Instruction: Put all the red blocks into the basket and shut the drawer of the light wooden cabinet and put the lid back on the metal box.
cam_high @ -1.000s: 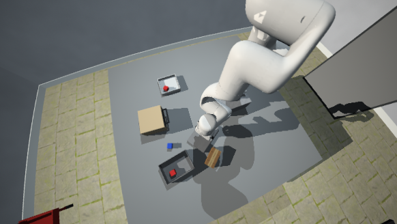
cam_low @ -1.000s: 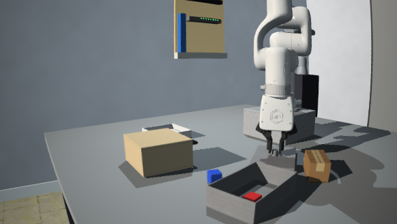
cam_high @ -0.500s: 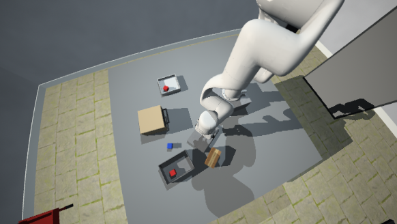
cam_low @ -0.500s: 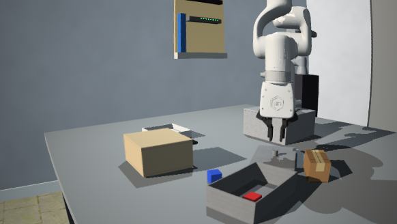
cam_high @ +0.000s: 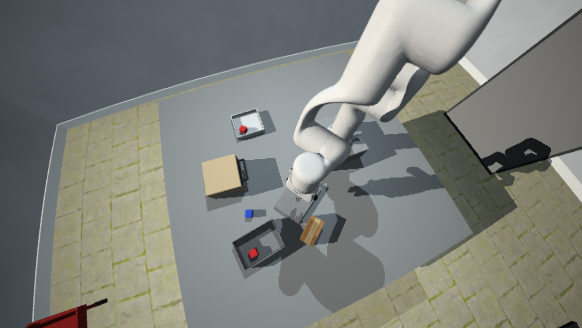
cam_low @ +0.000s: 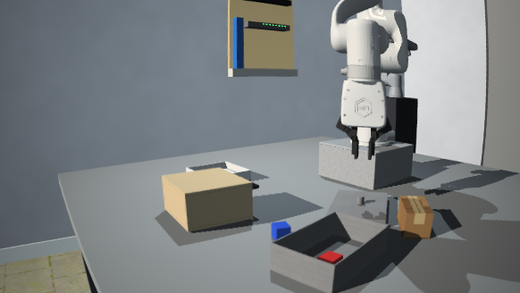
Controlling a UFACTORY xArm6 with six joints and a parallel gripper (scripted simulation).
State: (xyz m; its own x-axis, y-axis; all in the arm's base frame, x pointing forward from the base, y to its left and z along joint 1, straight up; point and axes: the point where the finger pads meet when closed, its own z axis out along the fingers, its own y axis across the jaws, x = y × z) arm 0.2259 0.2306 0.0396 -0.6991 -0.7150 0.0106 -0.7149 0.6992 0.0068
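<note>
Above lid point(cam_low: 357, 206), pincer point(cam_low: 364, 155) (parted, empty)

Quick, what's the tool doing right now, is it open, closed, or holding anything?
Tool: partly open and empty, raised above the lid that lies flat on the table beside the metal box.
</note>
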